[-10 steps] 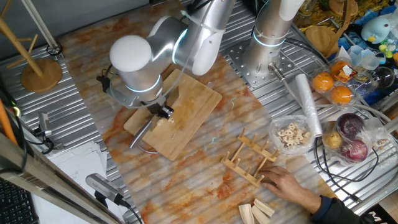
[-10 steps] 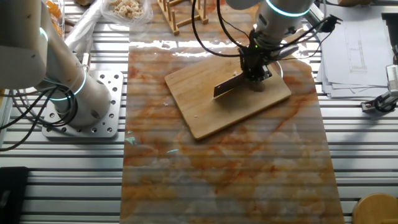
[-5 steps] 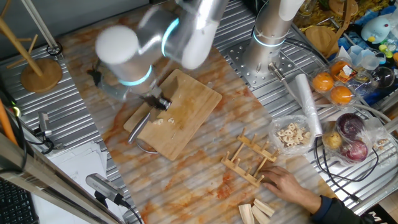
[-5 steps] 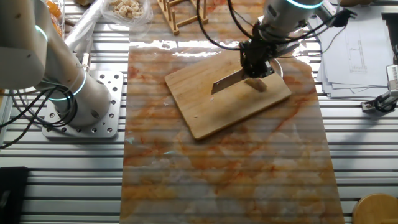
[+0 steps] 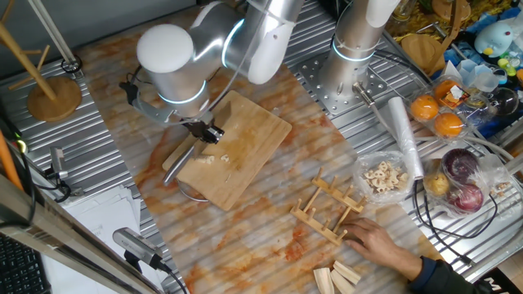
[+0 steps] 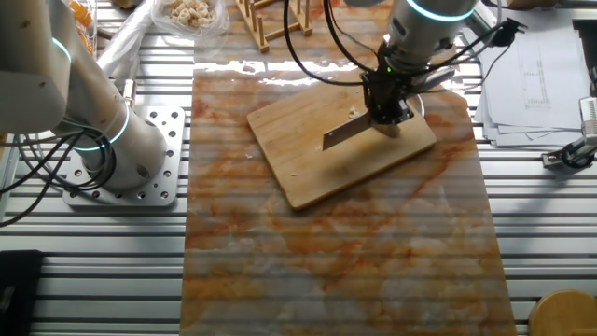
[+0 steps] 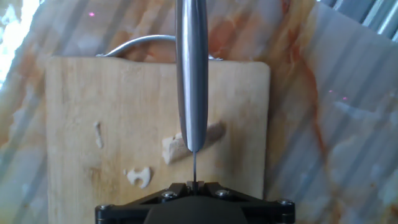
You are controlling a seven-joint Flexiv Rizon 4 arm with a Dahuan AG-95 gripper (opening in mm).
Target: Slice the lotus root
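Fingers pinching a knife, blade over the lotus root on the cutting board.

pale beige-tan lotus root with cream fragments beside it; light honey wooden cutting board, faint grain. silver-grey knife blade. black gripper. table cover marbled white with orange-rust streaks; ribbed grey metal around it. white arm, cyan ring.
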